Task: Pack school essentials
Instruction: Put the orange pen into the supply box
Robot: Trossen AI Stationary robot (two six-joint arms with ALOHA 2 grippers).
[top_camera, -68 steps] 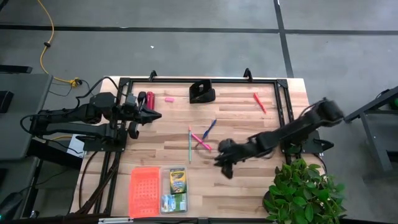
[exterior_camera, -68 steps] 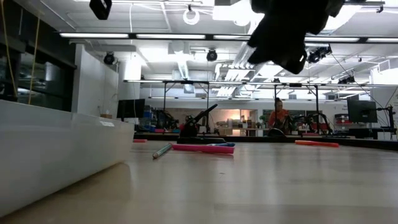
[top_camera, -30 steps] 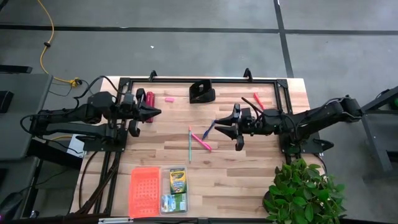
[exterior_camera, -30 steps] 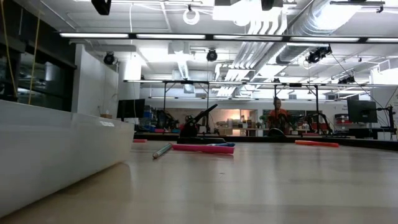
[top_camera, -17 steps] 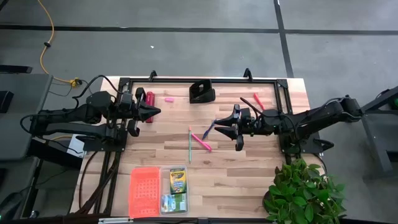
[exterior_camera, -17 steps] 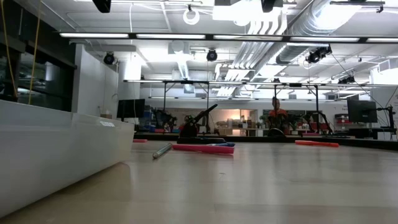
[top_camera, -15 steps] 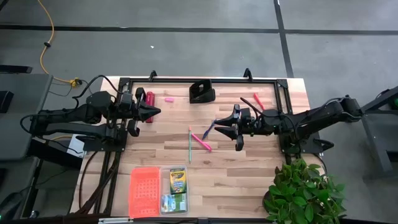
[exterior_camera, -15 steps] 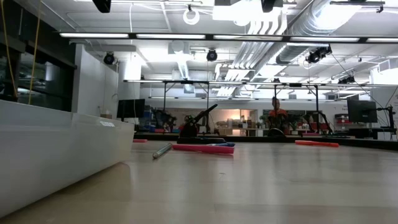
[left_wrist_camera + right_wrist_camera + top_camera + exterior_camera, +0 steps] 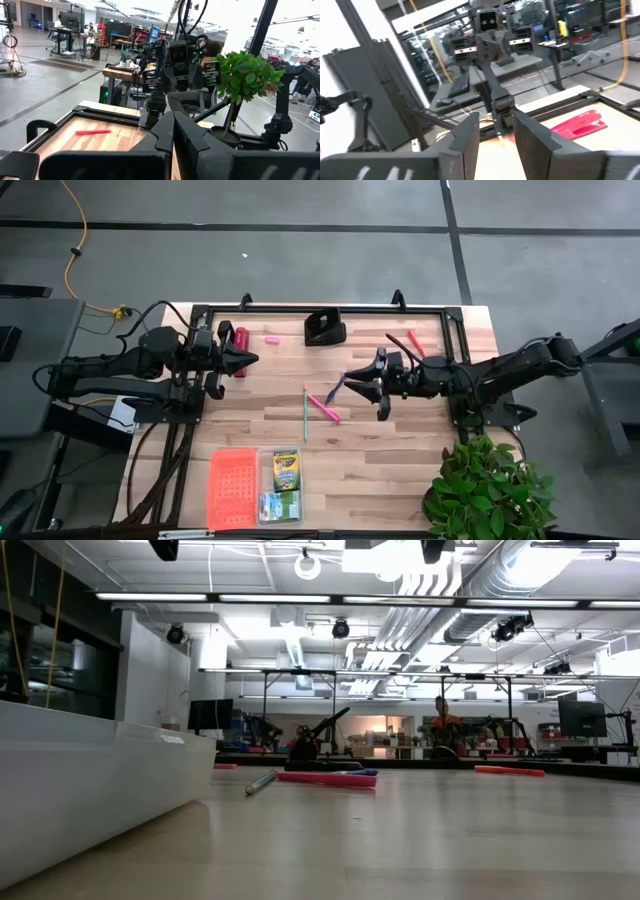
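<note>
R arm (image 9: 362, 390) back from tray side to mid-table – jaws spread, L jaws (image 9: 252, 361) pressed together – wood top (image 9: 400, 470), lab behind.

high: overhead, straight down on the whole wooden surface (image 9: 400, 450) and both arms | low: at surface height, level across toward the room, near a white wall | left wrist: faces the right arm across the surface | right wrist: faces the left arm | shared: each wrist view shows the opposite arm
</note>
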